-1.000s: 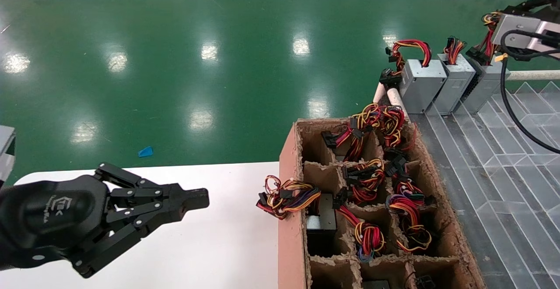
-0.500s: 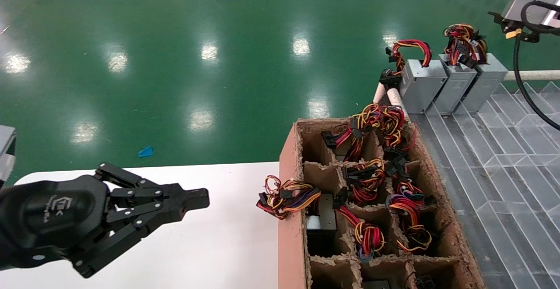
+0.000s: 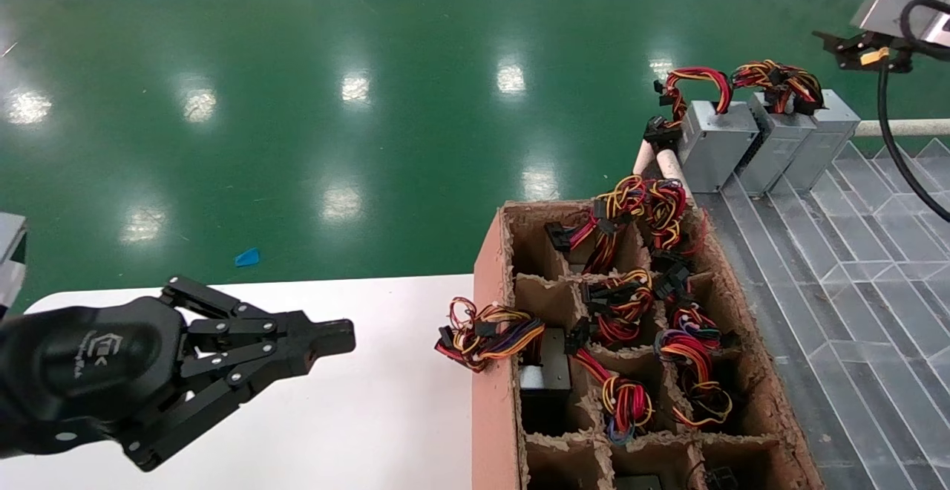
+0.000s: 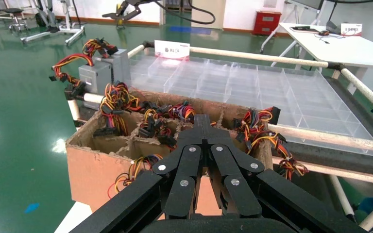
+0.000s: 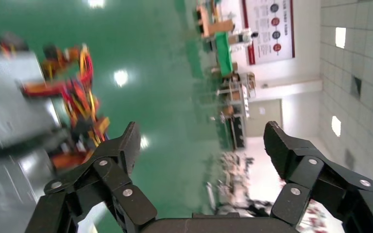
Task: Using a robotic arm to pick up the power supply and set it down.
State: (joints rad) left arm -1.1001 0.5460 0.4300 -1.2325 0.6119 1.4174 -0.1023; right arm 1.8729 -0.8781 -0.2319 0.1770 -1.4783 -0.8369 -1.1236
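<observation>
Three silver-grey power supplies stand in a row at the far edge of the clear tray; the middle power supply has its red and yellow wires point(image 3: 775, 78) draped over its top. My right arm's silver wrist block point(image 3: 898, 1) hangs above and to the right of it, well apart. In the right wrist view the right gripper point(image 5: 201, 141) is open and empty, with the grey power supply point(image 5: 9, 97) off to one side. My left gripper point(image 3: 338, 334) is shut and empty over the white table.
A brown cardboard box point(image 3: 491, 289) with compartments holds more power supplies and wire bundles; one bundle point(image 3: 486, 332) spills over its left wall. The clear partitioned tray point(image 3: 853, 275) lies right of it, framed by white tubes point(image 3: 902, 128). Green floor lies beyond.
The right arm has let go of the rightmost power supply and risen up and to the right. The wires have dropped onto the box tops. The left arm has not moved.
</observation>
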